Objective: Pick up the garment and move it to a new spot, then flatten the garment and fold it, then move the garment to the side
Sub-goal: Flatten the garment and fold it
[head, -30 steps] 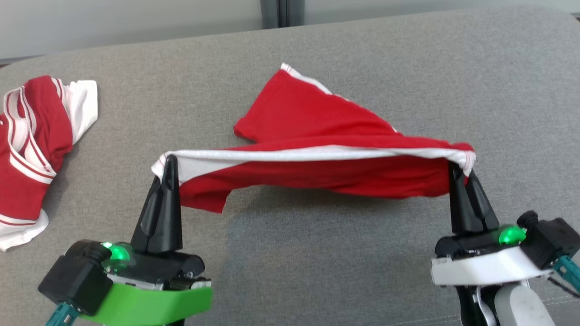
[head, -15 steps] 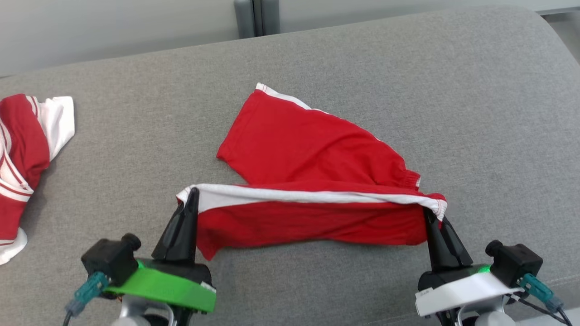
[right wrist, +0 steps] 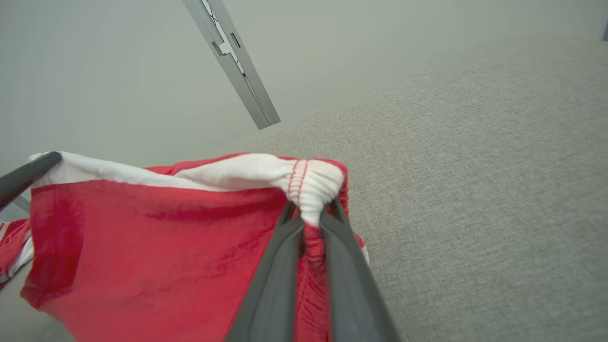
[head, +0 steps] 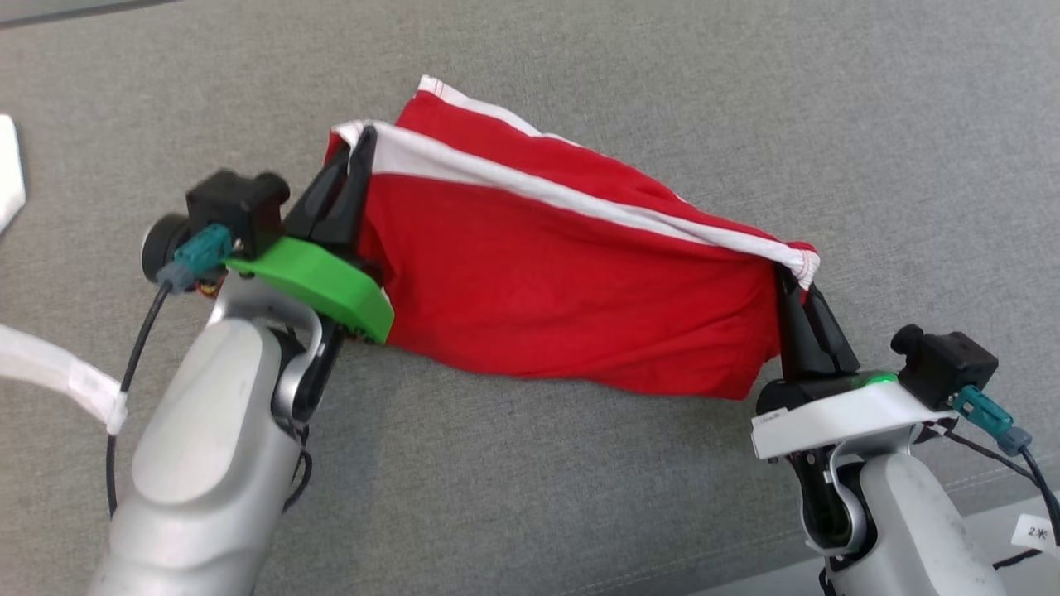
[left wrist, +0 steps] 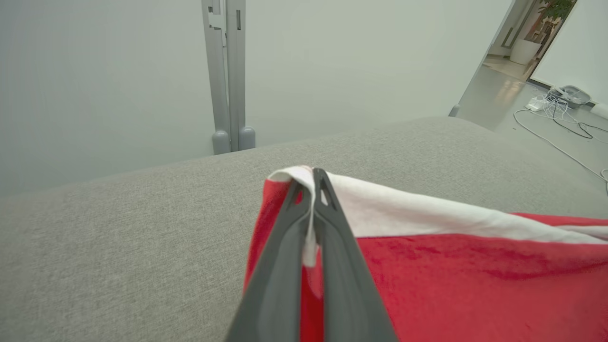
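Across the grey cushion (head: 580, 497): we find the red garment (head: 563, 281) stretched between both arms, with its lower edge resting on the fabric.
Garment detail: a white band (head: 580, 199) runs along the held edge. The right wrist view shows the gathered elastic end (right wrist: 308, 183) close up, which is small in the head view.
Left gripper (head: 364, 136): clamped tight on the white corner. The left wrist view shows cloth pinched between the two fingers.
Right gripper (head: 787, 277): closed on the elastic end, with cloth bunched over the tips.
Background: the left wrist view shows a grey post (left wrist: 228, 76) behind the cushion.
Cut off: a white scrap (head: 8, 170) sits at the head view's left edge. We cannot tell which garment the striped piece (right wrist: 12, 242) belongs to.
Hidden: the held panel covers the layer beneath it.
Change: half a second ago the left corner hung on the near side of the flat leg. It now stands by the far hem (head: 464, 95). The head camera has also tipped downward.
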Available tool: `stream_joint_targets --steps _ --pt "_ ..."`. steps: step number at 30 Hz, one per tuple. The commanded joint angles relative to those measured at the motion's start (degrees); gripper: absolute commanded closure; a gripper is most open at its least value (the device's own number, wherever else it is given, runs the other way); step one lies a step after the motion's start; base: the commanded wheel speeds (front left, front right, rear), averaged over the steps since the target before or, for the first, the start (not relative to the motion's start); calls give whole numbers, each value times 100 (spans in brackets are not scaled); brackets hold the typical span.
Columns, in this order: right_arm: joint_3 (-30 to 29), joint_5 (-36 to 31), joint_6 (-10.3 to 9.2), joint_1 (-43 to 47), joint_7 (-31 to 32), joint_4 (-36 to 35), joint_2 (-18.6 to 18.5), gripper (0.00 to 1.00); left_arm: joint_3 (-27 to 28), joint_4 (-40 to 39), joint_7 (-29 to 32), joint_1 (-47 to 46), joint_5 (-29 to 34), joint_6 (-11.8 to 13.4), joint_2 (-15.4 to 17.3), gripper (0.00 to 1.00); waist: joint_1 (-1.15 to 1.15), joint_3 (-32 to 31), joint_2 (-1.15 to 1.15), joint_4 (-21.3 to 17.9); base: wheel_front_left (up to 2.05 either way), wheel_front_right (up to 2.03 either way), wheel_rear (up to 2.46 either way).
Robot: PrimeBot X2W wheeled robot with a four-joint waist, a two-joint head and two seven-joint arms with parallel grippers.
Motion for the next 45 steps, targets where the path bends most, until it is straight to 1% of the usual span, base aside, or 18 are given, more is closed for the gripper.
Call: stream_joint_targets --steps 1,5,11,19,20,21,22,23,24,25,31,34,37,41,45 --pt "-22 54 -2 -170 -17 55 -8 100 -67 253 -67 -348 63 -26 41 100 0 512 0 -203 0 0 0" --pt "47 197 -2 -468 -17 188 -9 100 -223 1049 -163 -1113 71 -32 27 100 0 755 0 -313 0 0 0" --pt "152 413 -2 -740 -17 406 -11 100 -567 2158 -272 -1893 79 -35 29 100 0 906 0 -471 0 0 0" --pt "169 557 -2 -867 -17 560 -9 100 -1012 3045 -522 -2437 -135 -35 -54 100 0 911 0 -564 0 0 0" --pt "163 571 -2 -870 -17 553 -11 98 -1050 3117 -553 -2471 -164 -35 -58 100 0 899 0 -566 0 0 0" --pt "162 580 -2 -863 -17 555 -10 64 -1082 3190 -623 -2520 -184 -34 -55 100 0 881 0 -567 0 0 0" --pt "160 584 -2 -850 -17 553 -9 47 -1111 3245 -686 -2555 -173 -34 -49 94 0 859 0 -566 0 0 0" --pt "155 573 -2 -825 -17 532 -11 0 -1161 3308 -761 -2587 -128 -34 -49 46 0 833 0 -561 0 0 0" --pt "149 574 -2 -792 -17 527 -10 0 -1188 3353 -811 -2589 -145 -34 -69 2 0 807 0 -554 0 0 0" --pt "163 606 -2 -736 -17 542 -10 0 -1195 3406 -860 -2583 -199 -35 -108 0 0 769 0 -541 0 0 0" --pt "38 527 -2 -517 -17 458 -10 0 -1403 3498 -1027 -2465 -323 -35 -241 0 0 527 0 -447 0 0 0" --pt "-124 328 -2 -364 -17 423 -13 0 -1493 3444 -1060 -2322 -429 -35 -270 0 0 379 0 -384 0 0 0" --pt "-322 4 -2 -177 -17 388 -11 0 -1626 3363 -1069 -2155 -556 -35 -221 0 0 181 0 -310 0 0 0" --pt "-631 -350 -2 78 -17 282 -12 0 -1823 3339 -866 -1880 -689 -35 -104 0 0 -76 0 -219 0 0 0" --pt "-796 -721 -2 271 -17 89 -9 0 -1903 3453 -481 -1679 -782 -31 -18 0 0 -200 0 -169 0 0 0"
